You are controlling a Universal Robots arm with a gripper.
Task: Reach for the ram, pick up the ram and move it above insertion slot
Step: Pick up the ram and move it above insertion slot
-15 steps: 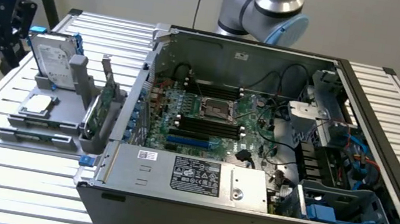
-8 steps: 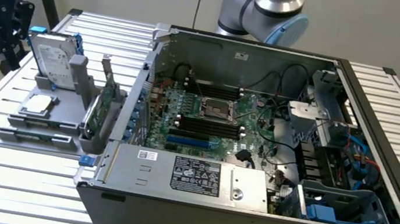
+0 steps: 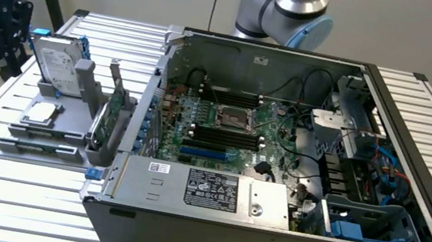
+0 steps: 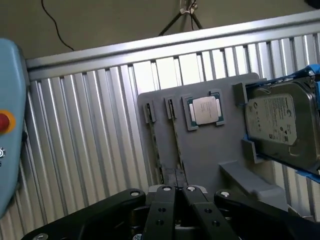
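Facing grey holder (image 4: 210,150), gripper (image 4: 176,176) fingers pressed together, nothing held, ram (image 4: 176,137) seated edgewise in holder, untouched, hard drive (image 4: 280,120) alongside.

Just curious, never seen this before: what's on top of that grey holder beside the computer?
A hard drive, a square processor chip, the ram in a slot and an upright green card. The gripper hides one end of the ram in the wrist view.
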